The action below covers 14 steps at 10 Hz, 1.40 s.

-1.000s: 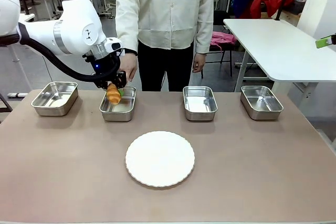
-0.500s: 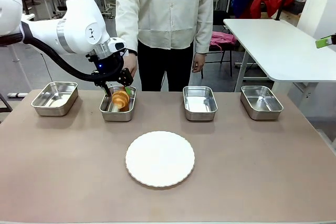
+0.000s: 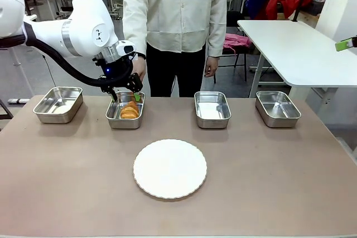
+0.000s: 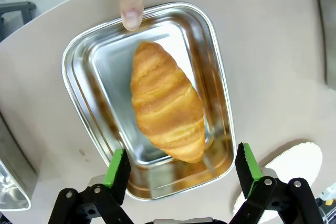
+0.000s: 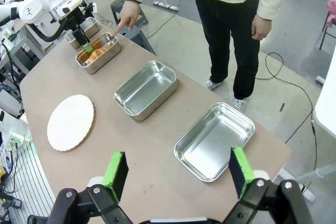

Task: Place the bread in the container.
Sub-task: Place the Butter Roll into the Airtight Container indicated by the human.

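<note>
Nearest on the table point(image 3: 279, 182) sits the round white plate point(image 3: 169, 169), bare. Beyond it runs a row of four steel pans; the second from the robot's left, the container point(image 3: 114, 120), holds the bread point(image 4: 167, 101), a golden-brown ridged croissant lying lengthwise on its floor. The other three pans point(image 3: 212, 108) hold nothing. The left gripper point(image 4: 179, 167) hangs above with fingers spread, released. A person's finger point(image 4: 130, 3) touches the far rim. The right gripper point(image 5: 175, 171) is spread wide too.
</note>
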Motion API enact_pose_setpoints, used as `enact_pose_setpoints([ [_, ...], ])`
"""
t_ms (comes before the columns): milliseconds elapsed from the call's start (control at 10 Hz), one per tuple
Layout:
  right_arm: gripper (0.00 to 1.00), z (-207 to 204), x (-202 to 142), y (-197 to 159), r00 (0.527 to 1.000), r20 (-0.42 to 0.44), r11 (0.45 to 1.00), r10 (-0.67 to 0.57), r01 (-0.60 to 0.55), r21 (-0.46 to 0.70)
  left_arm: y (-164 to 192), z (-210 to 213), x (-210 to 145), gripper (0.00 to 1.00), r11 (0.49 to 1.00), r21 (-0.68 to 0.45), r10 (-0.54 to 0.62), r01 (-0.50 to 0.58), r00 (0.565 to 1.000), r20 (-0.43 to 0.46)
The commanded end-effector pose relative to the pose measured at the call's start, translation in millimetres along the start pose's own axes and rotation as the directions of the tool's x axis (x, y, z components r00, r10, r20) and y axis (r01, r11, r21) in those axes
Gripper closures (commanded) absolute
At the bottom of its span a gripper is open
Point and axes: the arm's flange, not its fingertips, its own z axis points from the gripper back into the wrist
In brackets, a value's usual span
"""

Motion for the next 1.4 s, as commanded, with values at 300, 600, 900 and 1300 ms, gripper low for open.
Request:
enact_pose_setpoints([
  [300, 0.00, 0, 3, 1, 1.000, 0.013, 1.000, 0.002, -0.002, 0.002, -13, 13, -16, 0.00, 1.000, 0.025, 0.015, -0.016, 0.999, 0.040],
  [600, 0.00, 0, 3, 1, 1.000, 0.013, 1.000, 0.002, -0.002, 0.002, -54, 72, -78, 0.00, 0.993, 0.119, -0.040, 0.022, 0.988, 0.152],
  [900, 0.00, 0, 3, 1, 1.000, 0.013, 1.000, 0.002, -0.002, 0.002, -77, 98, -154, 0.00, 0.984, 0.179, -0.051, 0.018, 0.983, 0.178],
  [1300, 0.00, 0, 3, 1, 1.000, 0.013, 1.000, 0.002, -0.002, 0.002, -68, 79, -250, 0.00, 0.984, 0.179, -0.038, -0.002, 0.974, 0.223],
])
